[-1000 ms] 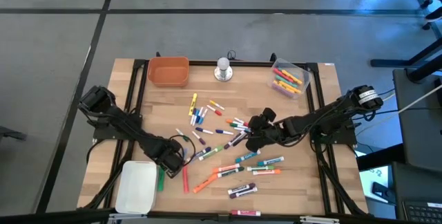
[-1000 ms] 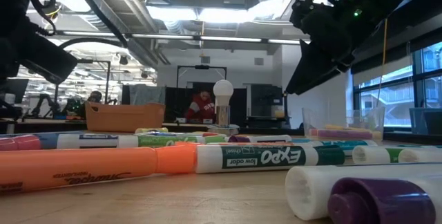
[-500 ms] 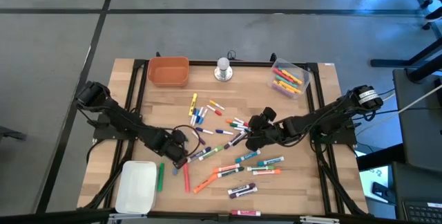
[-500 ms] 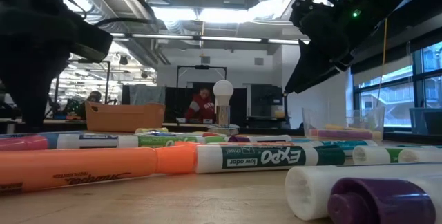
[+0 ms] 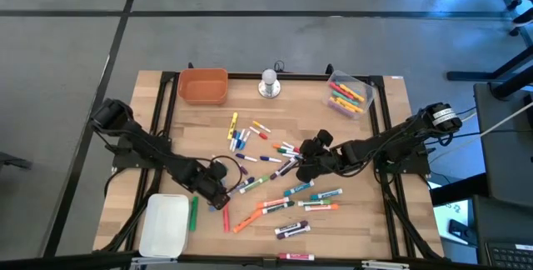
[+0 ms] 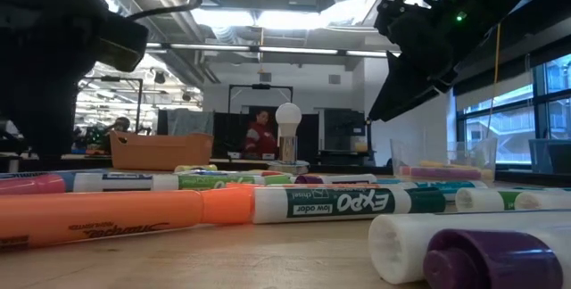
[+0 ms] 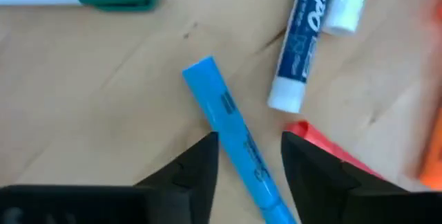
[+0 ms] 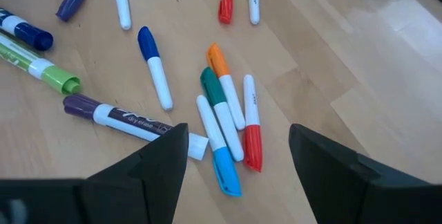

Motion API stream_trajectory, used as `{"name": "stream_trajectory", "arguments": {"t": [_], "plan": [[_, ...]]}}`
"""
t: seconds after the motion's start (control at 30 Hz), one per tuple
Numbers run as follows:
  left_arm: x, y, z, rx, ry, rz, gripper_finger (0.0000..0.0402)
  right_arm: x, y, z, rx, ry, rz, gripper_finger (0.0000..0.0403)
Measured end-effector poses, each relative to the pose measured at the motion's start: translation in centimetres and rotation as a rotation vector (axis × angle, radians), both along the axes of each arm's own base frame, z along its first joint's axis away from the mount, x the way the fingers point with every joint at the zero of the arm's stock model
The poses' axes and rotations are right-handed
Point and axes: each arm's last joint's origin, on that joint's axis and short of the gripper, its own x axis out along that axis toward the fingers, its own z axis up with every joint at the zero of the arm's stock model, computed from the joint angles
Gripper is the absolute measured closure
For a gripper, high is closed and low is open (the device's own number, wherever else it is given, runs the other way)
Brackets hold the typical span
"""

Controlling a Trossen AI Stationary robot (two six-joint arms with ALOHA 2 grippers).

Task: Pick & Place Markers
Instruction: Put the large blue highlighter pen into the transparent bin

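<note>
- Left wrist view: left gripper (image 7: 248, 148) jaws reopened since a moment ago, straddling blue marker (image 7: 231, 131), not yet clamped.
- Right gripper (image 8: 238, 148) unchanged, open above clustered markers (image 8: 228, 120).

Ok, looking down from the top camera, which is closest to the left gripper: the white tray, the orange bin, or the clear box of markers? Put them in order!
From the left gripper, in the high view:
1. White tray, right beside it at the table's near left corner.
2. Orange bin, at the far left edge of the table.
3. Clear box of markers, at the far right corner.
</note>
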Motion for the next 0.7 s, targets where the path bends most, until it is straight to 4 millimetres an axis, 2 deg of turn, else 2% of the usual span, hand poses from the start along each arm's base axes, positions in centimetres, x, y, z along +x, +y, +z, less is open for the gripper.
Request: {"name": "stream_trajectory", "arguments": {"t": [0.13, 0.27, 0.37, 0.57, 0.7], "plan": [[0.0, -0.1, -1.1, 0.017, 0.061, 0.003, 0.0223, 0.0, 0.0, 0.0, 0.003, -0.003, -0.003, 0.0152], [0.2, -0.2, -2.4, -0.013, 0.142, -0.005, 0.0225, 0.1, 0.0, 0.1, 0.005, -0.013, -0.004, 0.0152], [0.2, -0.2, -3.1, -0.001, 0.183, -0.016, 0.0251, 0.2, 0.0, 0.2, -0.001, -0.037, -0.010, 0.0152], [0.1, 0.1, -2.8, 0.047, 0.172, -0.052, 0.0339, 0.9, -0.1, 0.4, 0.010, -0.092, -0.015, 0.0152], [0.3, 0.7, -2.2, 0.125, 0.112, -0.087, 0.0345, 1.8, 0.1, -0.7, 0.012, -0.100, -0.006, 0.0152]]}}
